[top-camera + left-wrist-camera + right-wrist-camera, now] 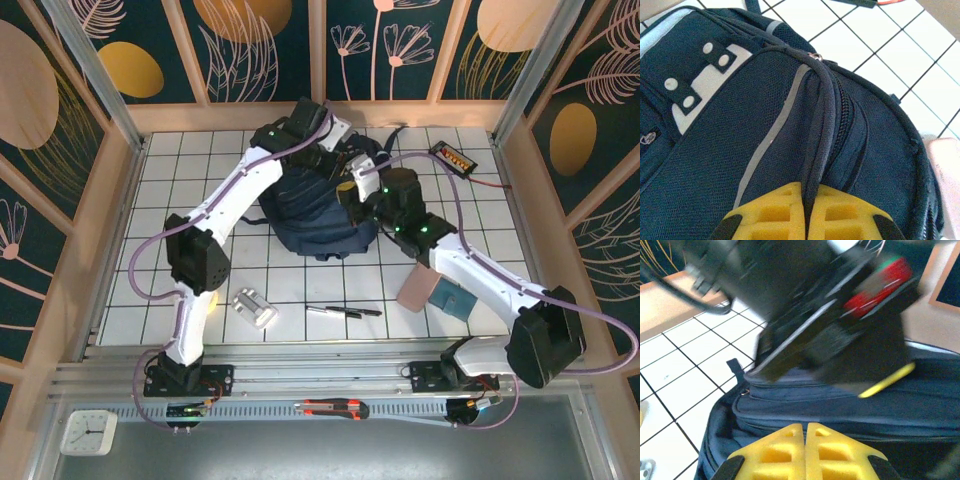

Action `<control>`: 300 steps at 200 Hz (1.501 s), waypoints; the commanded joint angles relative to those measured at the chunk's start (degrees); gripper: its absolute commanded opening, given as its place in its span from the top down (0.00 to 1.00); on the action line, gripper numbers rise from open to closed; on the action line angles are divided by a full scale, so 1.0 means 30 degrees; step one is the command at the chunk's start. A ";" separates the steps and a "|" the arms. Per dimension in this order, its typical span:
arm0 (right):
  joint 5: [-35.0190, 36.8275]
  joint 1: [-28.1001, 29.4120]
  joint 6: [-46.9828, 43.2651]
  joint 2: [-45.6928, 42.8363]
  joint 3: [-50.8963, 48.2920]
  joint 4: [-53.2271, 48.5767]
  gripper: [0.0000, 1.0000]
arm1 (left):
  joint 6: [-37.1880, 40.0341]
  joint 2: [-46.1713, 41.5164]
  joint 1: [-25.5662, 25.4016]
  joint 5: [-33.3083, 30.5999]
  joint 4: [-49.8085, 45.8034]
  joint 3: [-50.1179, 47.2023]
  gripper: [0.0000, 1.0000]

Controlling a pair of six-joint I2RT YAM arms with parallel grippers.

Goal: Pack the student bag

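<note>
**Two claws at the blue bag**

From above, the bag [315, 215] lies on the white counter [200, 160], at the far middle. The left arm [235, 190] reaches over the bag's far end. The right arm [470, 265] reaches to its right side. Nearer on the counter lie a silver thing [254, 308], pens [345, 311], a pink block [414, 290] and a small teal thing [452, 300]. A black box [452, 157] with orange on it sits to the far right of the bag.

The left wrist camera shows the left claw [806, 212] pinching a dark raised edge of the bag. The edge runs up from between the yellow fingers [772, 212]. A pale stripe runs on one side of the edge and a zip on the other.

The right wrist camera shows the right claw [805, 452] pressed together with nothing between its fingers. It is right over the bag. Past it, a blurry black part of the other arm hangs above the bag.
</note>
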 commanded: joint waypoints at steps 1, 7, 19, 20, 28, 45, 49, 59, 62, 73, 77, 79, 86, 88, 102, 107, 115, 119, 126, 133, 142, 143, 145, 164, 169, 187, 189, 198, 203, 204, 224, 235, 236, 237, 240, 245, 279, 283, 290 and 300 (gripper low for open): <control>-0.0729 0.1509 0.0893 -0.0962 -0.0431 0.2619 1.00 | -0.2623 0.0522 0.0094 -0.2709 0.0869 0.3298 1.00; -0.0568 0.1518 0.1153 -0.1010 -0.0533 0.2866 1.00 | -0.2832 0.0693 0.0080 -0.3581 0.0204 0.4191 1.00; -0.0227 0.1532 0.1288 -0.1172 -0.0803 0.3056 1.00 | -0.3213 0.1138 0.0098 -0.5883 -0.1671 0.6370 1.00; -0.0207 0.1532 0.1280 -0.1173 -0.0804 0.3034 1.00 | -0.3253 0.1209 0.0112 -0.6059 -0.1840 0.6549 1.00; -0.0010 0.1503 0.1167 -0.1232 -0.0860 0.2802 1.00 | -0.3467 0.1515 0.0099 -0.7192 -0.2766 0.8085 1.00; 0.0268 0.1346 0.0691 -0.1204 -0.0727 0.2026 1.00 | -0.4437 0.1212 0.0121 -0.8984 -0.3738 0.9262 1.00; 0.0213 0.1287 0.0632 -0.1204 -0.0704 0.1922 1.00 | -0.4712 0.1129 0.0104 -0.9265 -0.3923 0.9407 1.00; 0.0056 0.1069 0.0472 -0.1174 -0.0592 0.1838 1.00 | -0.5293 0.1096 0.0121 -0.9753 -0.4497 1.0245 1.00; 0.0008 0.1021 0.0418 -0.1174 -0.0512 0.1766 1.00 | -0.5502 0.1147 0.0118 -0.9857 -0.4665 1.0555 1.00; -0.0137 0.0895 0.0170 -0.1116 -0.0190 0.1484 1.00 | -0.6196 0.1437 0.0104 -1.0006 -0.5230 1.1875 1.00; -0.0206 0.0912 0.0023 -0.1086 -0.0030 0.1398 1.00 | -0.6382 0.1522 0.0114 -1.0014 -0.5318 1.2261 1.00; -0.0258 0.0916 -0.0065 -0.1086 0.0025 0.1348 1.00 | -0.6467 0.1567 0.0116 -1.0007 -0.5342 1.2418 1.00; -0.0436 0.0972 -0.0281 -0.1041 0.0207 0.1141 1.00 | -0.6818 0.1612 0.0108 -1.0007 -0.5280 1.2691 1.00; -0.0506 0.0997 -0.0317 -0.1046 0.0282 0.1079 1.00 | -0.6906 0.1604 0.0100 -0.9990 -0.5208 1.2679 1.00; -0.0844 0.1472 -0.0666 -0.1000 0.0475 0.0827 1.00 | -0.7253 0.1597 0.0101 -0.9706 -0.4715 1.2351 1.00; -0.0875 0.1724 -0.0875 -0.0999 0.0479 0.0787 1.00 | -0.7359 0.1586 0.0104 -0.9600 -0.4546 1.2202 1.00; -0.0821 0.2280 -0.1184 -0.0984 0.0439 0.0687 1.00 | -0.7475 0.1665 0.0099 -0.9553 -0.4388 1.2147 1.00; -0.0736 0.2596 -0.1344 -0.0948 0.0403 0.0601 1.00 | -0.7463 0.1714 0.0114 -0.9559 -0.4308 1.2126 1.00; -0.0601 0.3127 -0.1621 -0.0871 0.0315 0.0520 1.00 | -0.7411 0.1805 0.0116 -0.9600 -0.4169 1.2129 1.00; -0.0396 0.3626 -0.1806 -0.0777 0.0177 0.0437 1.00 | -0.7394 0.1885 0.0160 -0.9647 -0.4072 1.2103 1.00; -0.0127 0.4278 -0.1964 -0.0586 0.0030 0.0294 1.00 | -0.7473 0.1988 0.0265 -0.9473 -0.3920 1.2061 1.00; -0.0113 0.4356 -0.1972 -0.0558 0.0007 0.0275 1.00 | -0.7492 0.2000 0.0298 -0.9436 -0.3903 1.2060 1.00; -0.0059 0.4409 -0.1999 -0.0478 -0.0009 0.0262 1.00 | -0.7521 0.2024 0.0338 -0.9394 -0.3845 1.2038 1.00; 0.0581 0.5670 -0.2096 0.0047 -0.0420 0.0553 1.00 | -0.7814 0.2231 0.0476 -0.9101 -0.3496 1.1981 1.00; 0.0799 0.6012 -0.2097 0.0243 -0.0535 0.0682 1.00 | -0.7879 0.2230 0.0515 -0.8987 -0.3376 1.1946 1.00; 0.1627 0.6858 -0.1862 0.1169 -0.0551 0.1237 1.00 | -0.8144 0.2218 0.0510 -0.8760 -0.2998 1.1571 1.00; 0.1687 0.6944 -0.1840 0.1309 -0.0508 0.1322 1.00 | -0.8189 0.2217 0.0537 -0.8734 -0.2960 1.1564 1.00; 0.2126 0.7346 -0.1749 0.1871 -0.0369 0.1723 1.00 | -0.8322 0.2202 0.0513 -0.8640 -0.2919 1.1499 1.00; 0.2649 0.7576 -0.1745 0.2180 -0.0259 0.1989 1.00 | -0.8359 0.2224 0.0522 -0.8634 -0.2920 1.1499 1.00; 0.2754 0.7616 -0.1745 0.2246 -0.0254 0.2031 1.00 | -0.8375 0.2235 0.0515 -0.8636 -0.2919 1.1501 1.00; 0.4569 0.8381 -0.1686 0.3459 0.0377 0.2818 1.00 | -0.8458 0.2246 0.0517 -0.8689 -0.2889 1.1474 1.00; 0.5059 0.8766 -0.1723 0.4017 0.0522 0.3694 1.00 | -0.8547 0.2266 0.0512 -0.8639 -0.2833 1.1481 1.00; 0.5102 0.8797 -0.1734 0.4058 0.0532 0.3763 1.00 | -0.8556 0.2271 0.0509 -0.8624 -0.2831 1.1477 1.00; 0.5138 0.8827 -0.1739 0.4123 0.0551 0.3826 1.00 | -0.8576 0.2273 0.0523 -0.8616 -0.2831 1.1476 1.00; 0.5258 0.8923 -0.1759 0.4260 0.0590 0.4032 1.00 | -0.8608 0.2275 0.0513 -0.8587 -0.2816 1.1459 1.00; 0.5320 0.9014 -0.1753 0.4517 0.0628 0.4394 1.00 | -0.8674 0.2320 0.0507 -0.8530 -0.2787 1.1471 1.00; 0.3229 0.9052 -0.1625 0.6073 0.0607 0.6696 1.00 | -0.9135 0.2392 0.0507 -0.8177 -0.2713 1.1470 1.00; 0.2626 0.9060 -0.1705 0.6310 0.0698 0.6845 1.00 | -0.9153 0.2393 0.0507 -0.8147 -0.2713 1.1459 1.00; 0.2129 0.9081 -0.1643 0.6783 0.0967 0.6989 1.00 | -0.9205 0.2399 0.0511 -0.8111 -0.2713 1.1465 1.00; 0.1571 0.9044 -0.1710 0.7531 0.1480 0.7109 1.00 | -0.9282 0.2418 0.0479 -0.8052 -0.2702 1.1428 1.00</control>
